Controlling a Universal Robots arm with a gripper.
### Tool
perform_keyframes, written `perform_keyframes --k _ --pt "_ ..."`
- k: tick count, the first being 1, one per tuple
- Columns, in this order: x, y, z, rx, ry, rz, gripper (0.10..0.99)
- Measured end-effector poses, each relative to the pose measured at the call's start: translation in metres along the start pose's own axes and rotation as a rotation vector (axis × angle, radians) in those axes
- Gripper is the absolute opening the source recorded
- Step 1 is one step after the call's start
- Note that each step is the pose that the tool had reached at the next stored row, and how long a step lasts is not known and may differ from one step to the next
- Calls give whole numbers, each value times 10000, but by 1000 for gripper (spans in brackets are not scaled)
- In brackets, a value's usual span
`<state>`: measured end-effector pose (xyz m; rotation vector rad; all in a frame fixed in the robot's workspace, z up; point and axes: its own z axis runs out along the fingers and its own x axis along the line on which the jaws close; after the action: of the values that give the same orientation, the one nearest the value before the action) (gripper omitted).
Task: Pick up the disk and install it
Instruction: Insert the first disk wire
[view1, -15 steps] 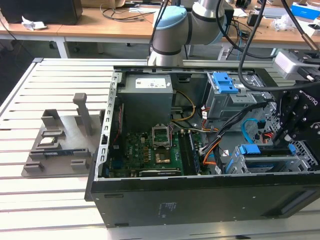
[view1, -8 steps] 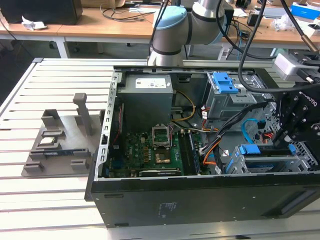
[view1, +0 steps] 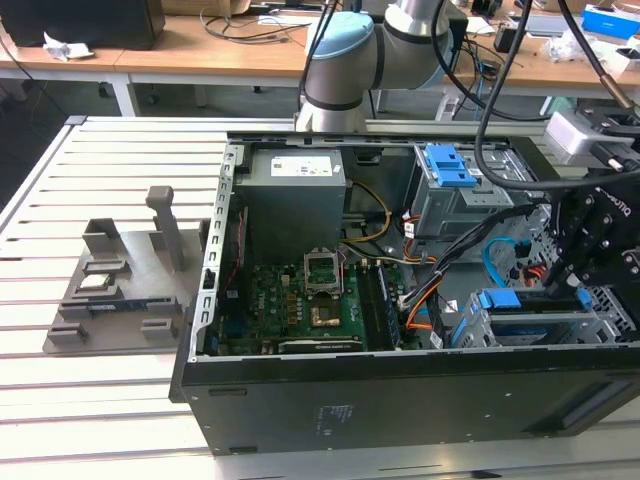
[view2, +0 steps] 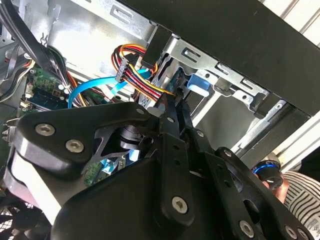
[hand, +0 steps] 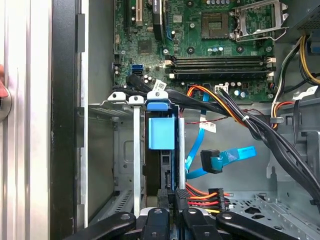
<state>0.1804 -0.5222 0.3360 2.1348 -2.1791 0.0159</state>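
The disk (hand: 162, 132) stands on edge in a slot of the grey drive cage (hand: 135, 150), inside the open computer case, with its blue carrier bracket toward the motherboard. In the exterior view the disk (view1: 525, 300) shows as a blue strip on the cage (view1: 560, 335) at that view's right. My gripper (view1: 562, 290) hangs straight over it. In both wrist views my gripper (hand: 172, 197) (view2: 174, 105) has its black fingers drawn close together on the disk's near end, next to the blue tab (view2: 197, 82).
A blue data cable (hand: 220, 162) and a bundle of red, yellow and black wires (hand: 205, 192) lie beside the cage. A second cage with a blue latch (view1: 450, 165) stands further back. The motherboard (view1: 300, 300) fills part of the case floor. A grey fixture (view1: 120, 290) sits outside. A person's hand (view2: 280, 185) rests nearby.
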Motion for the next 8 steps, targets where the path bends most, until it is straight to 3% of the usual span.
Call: perform_keyframes --k 1,2,4,8 --pt "0 0 4 0 -6 0 176" --pt "0 0 4 -1 -6 0 243" --pt "1 1 -20 1 3 0 243" --pt "-8 13 -220 1 38 2 243"
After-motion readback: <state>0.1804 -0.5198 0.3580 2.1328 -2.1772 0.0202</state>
